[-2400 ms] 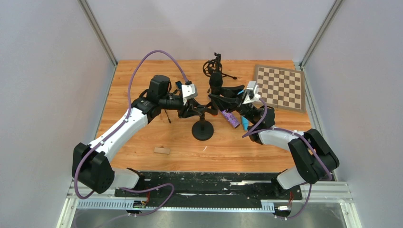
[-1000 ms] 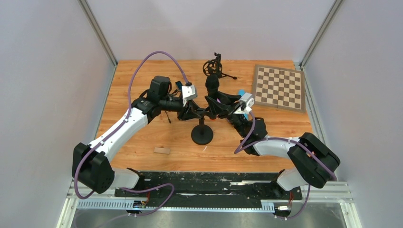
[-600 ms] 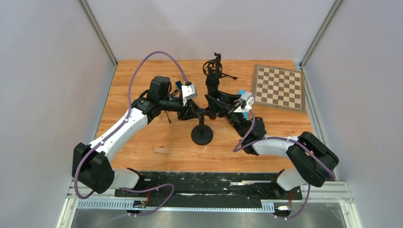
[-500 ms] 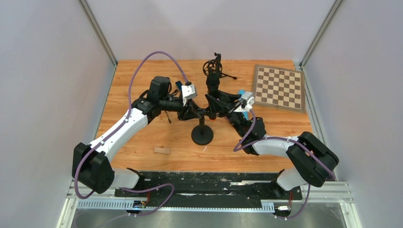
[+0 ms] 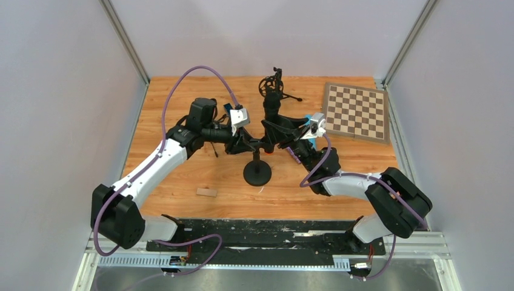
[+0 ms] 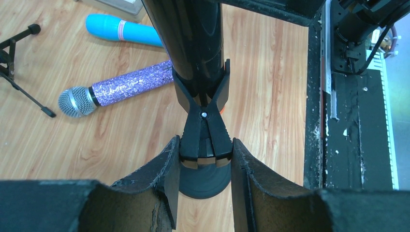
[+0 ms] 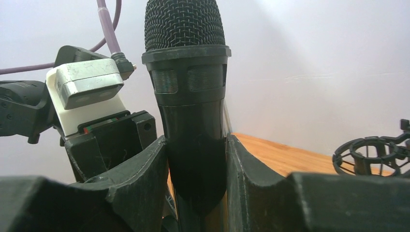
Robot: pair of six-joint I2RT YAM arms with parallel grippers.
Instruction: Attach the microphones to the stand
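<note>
Right wrist view has the right gripper (image 7: 196,176) clamped narrow on the black microphone (image 7: 186,72). There's one finger on each side of the glossy body, and the mesh head points up above them.

Left wrist view shows the left gripper (image 6: 205,162) on a different job. Both fingers (image 6: 169,166) pinch the tail handles of the clip (image 6: 203,118) on the stand (image 6: 203,183). The clip's front prongs sit on either side of the black microphone's body. Honestly can't tell from this angle whether the prongs are tight on it or just around it. A sliver of orange peeks out right beside the clip. Below the fingers, the stand's round base sits on the wooden table (image 6: 270,72).

Off to the side in that same view, the purple glitter microphone (image 6: 130,84) lies flat on the table, its silver mesh head close to a leg of a small tripod (image 6: 21,77). The light blue microphone (image 6: 121,31) lies flat a bit beyond it, not touching.

From the top camera, both arms meet over the middle of the table, one from each side of the stand. A chessboard (image 5: 356,112) sits at the far right. A small wood block (image 5: 206,192) lies near the front left, well apart from everything. A black shock mount (image 5: 270,85) stands at the far edge behind the stand.
</note>
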